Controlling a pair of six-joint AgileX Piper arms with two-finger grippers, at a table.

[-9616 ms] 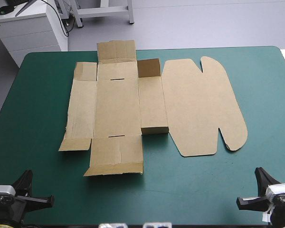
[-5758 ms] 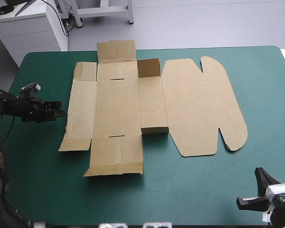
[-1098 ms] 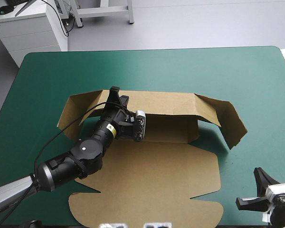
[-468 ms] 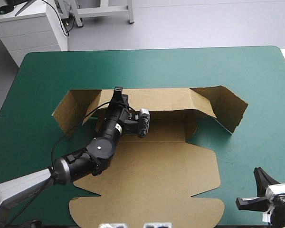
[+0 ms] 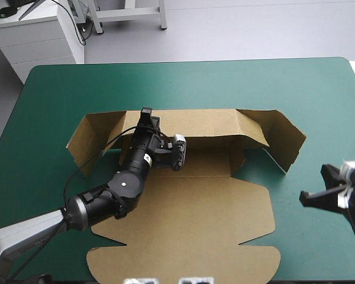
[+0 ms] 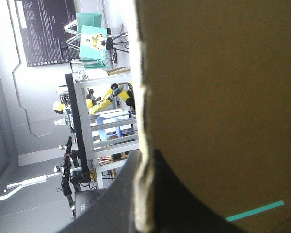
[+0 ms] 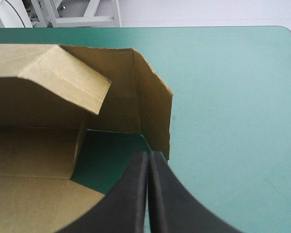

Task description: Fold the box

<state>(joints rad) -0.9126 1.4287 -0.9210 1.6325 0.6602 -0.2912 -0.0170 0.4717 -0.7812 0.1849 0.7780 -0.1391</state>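
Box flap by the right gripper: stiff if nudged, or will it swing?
Probably swings: the flap stands on a creased fold, so it should hinge rather than bend. The box looks light, thin board; the left gripper pinching the back wall likely stops it sliding.

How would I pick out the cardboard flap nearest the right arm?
On the teal-green table sits the brown box, lid flat in front. Its right end has a raised wing, swung outward. It alone stands just ahead of the shut right fingers.
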